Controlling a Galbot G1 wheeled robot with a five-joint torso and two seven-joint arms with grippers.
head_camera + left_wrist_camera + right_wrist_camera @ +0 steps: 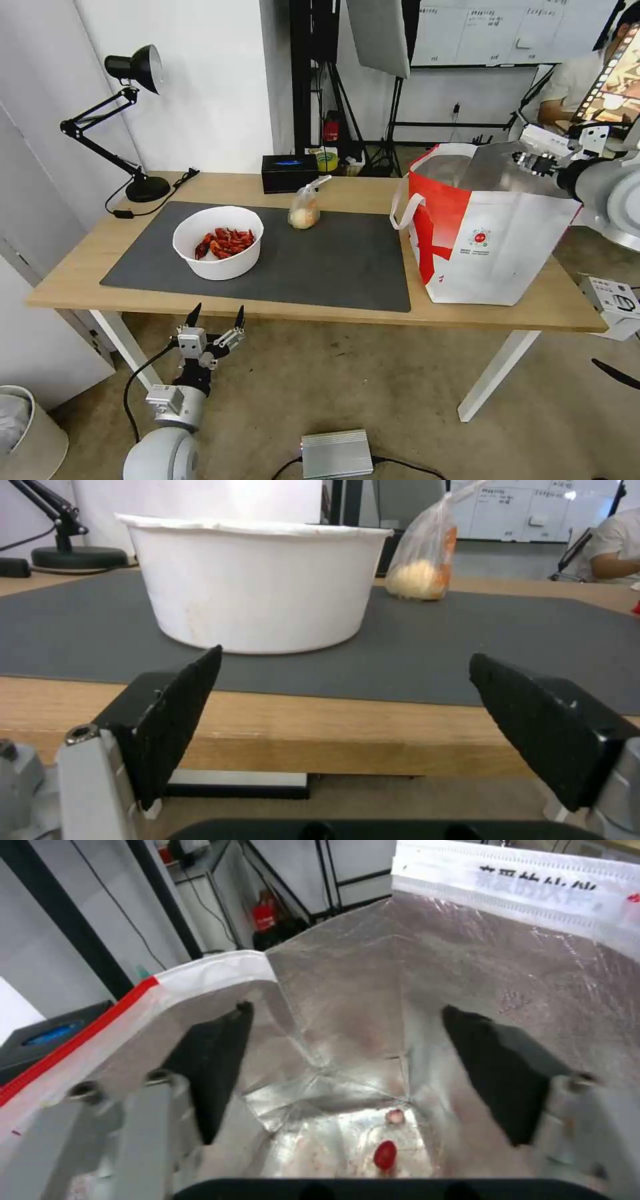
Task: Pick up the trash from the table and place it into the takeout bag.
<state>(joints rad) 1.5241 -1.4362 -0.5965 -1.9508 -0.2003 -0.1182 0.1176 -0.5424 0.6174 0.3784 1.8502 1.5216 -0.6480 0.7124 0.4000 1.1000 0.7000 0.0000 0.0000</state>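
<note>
On the dark grey mat of the table stands a white bowl of red crayfish shells. A knotted clear bag lies behind it to the right. The red-and-white takeout bag stands open at the table's right end. My left gripper hangs open in front of the front edge, facing the bowl and the knotted bag. My right gripper is open and holds nothing above the bag's foil lining. A small red scrap lies on the bag's floor.
A black desk lamp stands at the table's back left and a black box at the back middle. On the floor are a silver box, a white bin and a grey device.
</note>
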